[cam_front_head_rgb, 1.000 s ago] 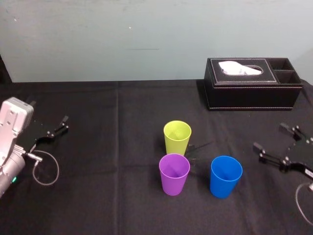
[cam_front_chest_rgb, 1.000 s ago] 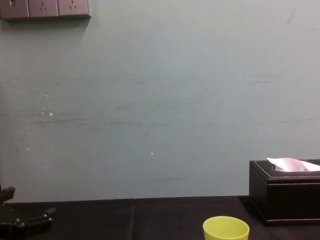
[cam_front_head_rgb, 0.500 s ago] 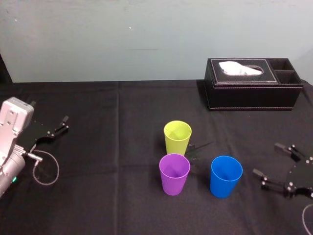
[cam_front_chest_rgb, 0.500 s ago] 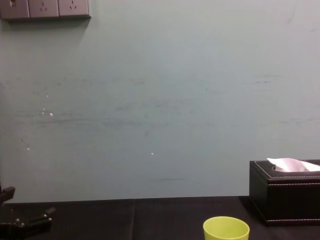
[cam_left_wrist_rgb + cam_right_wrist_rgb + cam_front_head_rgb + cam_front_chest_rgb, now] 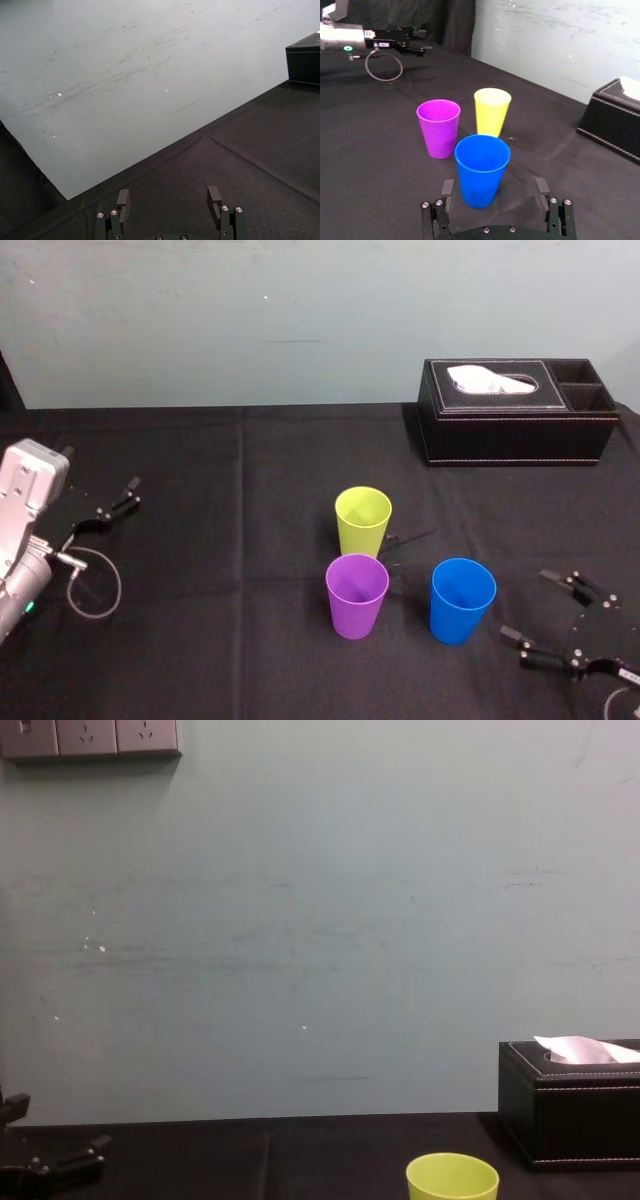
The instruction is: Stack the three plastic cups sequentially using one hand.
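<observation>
No stacking is done yet: the green cup [image 5: 362,520], purple cup [image 5: 356,596] and blue cup [image 5: 462,601] are seen standing apart on the tabletop [image 5: 220,640], the right hand [image 5: 526,606] is held spread open near-right of the blue cup, and the left hand [image 5: 118,498] is parked open far left.

Holds the right gripper [image 5: 525,604] low, just to the right of the blue cup [image 5: 462,598], with its fingers spread wide and aimed at that cup. Rests the left gripper [image 5: 122,496] far to the left of the blue cup, fingers apart too.
</observation>
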You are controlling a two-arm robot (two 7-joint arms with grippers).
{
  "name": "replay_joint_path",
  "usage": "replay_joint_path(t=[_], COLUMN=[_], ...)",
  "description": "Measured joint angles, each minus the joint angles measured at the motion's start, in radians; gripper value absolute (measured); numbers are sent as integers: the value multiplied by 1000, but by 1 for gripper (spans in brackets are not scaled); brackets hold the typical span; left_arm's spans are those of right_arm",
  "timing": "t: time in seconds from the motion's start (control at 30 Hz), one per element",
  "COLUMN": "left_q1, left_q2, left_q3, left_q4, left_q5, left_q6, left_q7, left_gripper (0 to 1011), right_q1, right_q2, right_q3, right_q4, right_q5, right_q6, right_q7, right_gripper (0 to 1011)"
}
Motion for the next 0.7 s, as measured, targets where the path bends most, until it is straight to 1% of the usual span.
replay_joint_path(t=[0.2,0.33,0.53,0.7], left_q1=[0,0,0,0], left_q2=[0,0,0,0], left_q3=[0,0,0,0], left_q4=[0,0,0,0], left_q5=[0,0,0,0], left_q6=[0,0,0,0], left_q7=[0,0,0,0], left_gripper=[1011,1011,1011,1011], right_q1=[13,19,46,67], right_q2=[-23,-35,-61,-73], right_q3=[-14,-19,-37,-52], right_q4=[24,34,68,91], right_q5=[7,8,38,55], right_q6=[0,5,28,42], right_q7=[44,60,102,120], right_gripper=[1003,1003,1003,1003])
